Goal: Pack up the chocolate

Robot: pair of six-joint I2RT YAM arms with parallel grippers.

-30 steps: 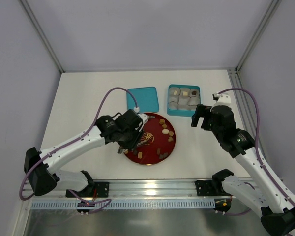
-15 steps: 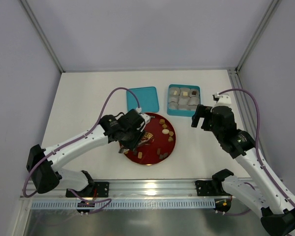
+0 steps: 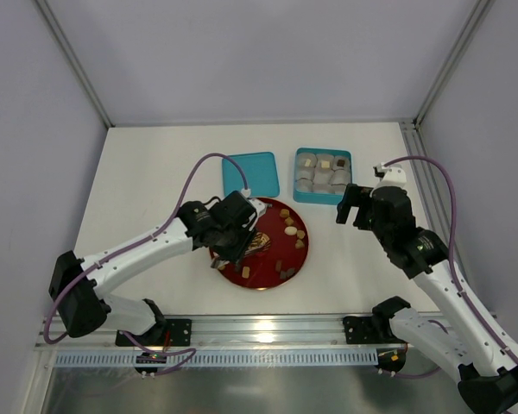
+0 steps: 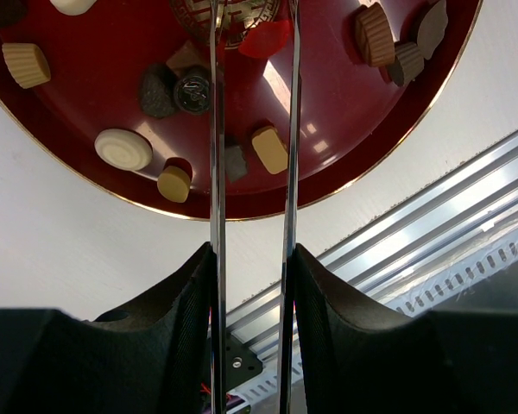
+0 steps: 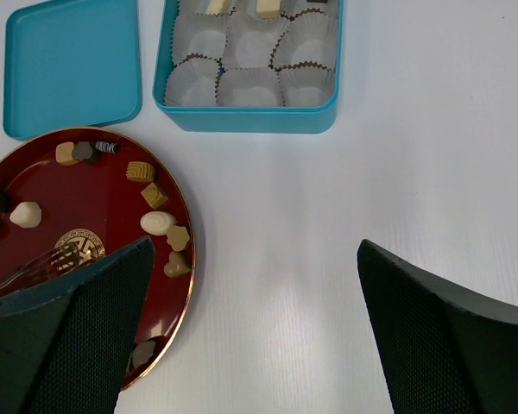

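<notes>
Chocolate pieces (image 3: 290, 230) in brown, tan and cream lie scattered on a red plate (image 3: 263, 274). My left gripper (image 3: 231, 239) hangs over the plate's left half, shut on thin metal tongs (image 4: 214, 172). The tongs' two blades reach across the plate (image 4: 86, 103) toward its gold emblem. A reddish piece (image 4: 268, 39) sits between the blades near their tips; I cannot tell whether it is pinched. A tan piece (image 4: 269, 148) and a cream round one (image 4: 123, 148) lie beside them. My right gripper (image 5: 255, 319) is open over bare table, right of the plate (image 5: 112, 207).
A teal box (image 3: 323, 197) of crinkled paper cups stands behind the plate, with a few pieces in its far row (image 5: 268, 9). Its teal lid (image 3: 251, 174) lies flat to the left of it. An aluminium rail (image 3: 268, 328) runs along the near table edge.
My left arm has shifted slightly to the right over the plate with the tongs. The right arm has not moved.
</notes>
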